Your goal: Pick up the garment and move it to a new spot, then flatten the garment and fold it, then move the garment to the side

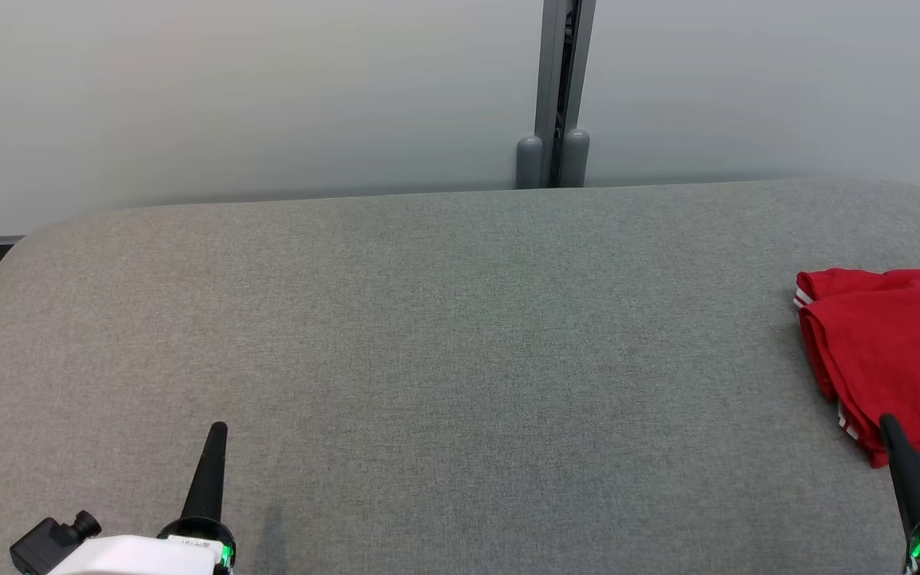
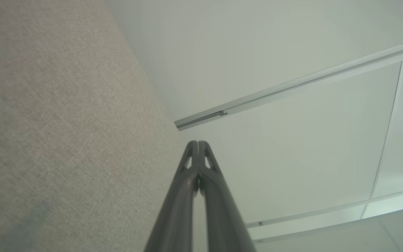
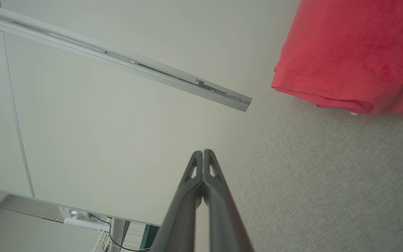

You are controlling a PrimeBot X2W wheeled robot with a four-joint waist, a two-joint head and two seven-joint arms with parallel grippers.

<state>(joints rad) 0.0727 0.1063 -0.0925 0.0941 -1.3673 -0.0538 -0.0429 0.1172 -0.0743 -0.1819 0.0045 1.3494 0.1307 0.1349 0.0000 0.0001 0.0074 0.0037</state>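
The red garment [image 1: 891, 351] lies folded in a compact bundle at the right edge of the grey cloth-covered table [image 1: 460, 319], about midway between the near and far sides. Part of it runs out of the head view. White stripes show at its folded hems on the side facing the middle of the table.

The right gripper [image 1: 887, 422] sits at the near right corner, its two dark fingers pressed together with nothing between them. From the head view its tip overlaps the near edge of the garment. In the right wrist view the clenched fingers [image 3: 203, 154] stand clear of the red cloth [image 3: 345, 52], which lies ahead of them and off to one side.

The left gripper [image 1: 218, 431] is over the near left part of the table, well apart from the garment, also clenched and empty; its fingers [image 2: 198, 144] meet at the tips.

Behind the far edge stands a pale wall [image 1: 268, 96] with a grey metal post [image 1: 560, 80].
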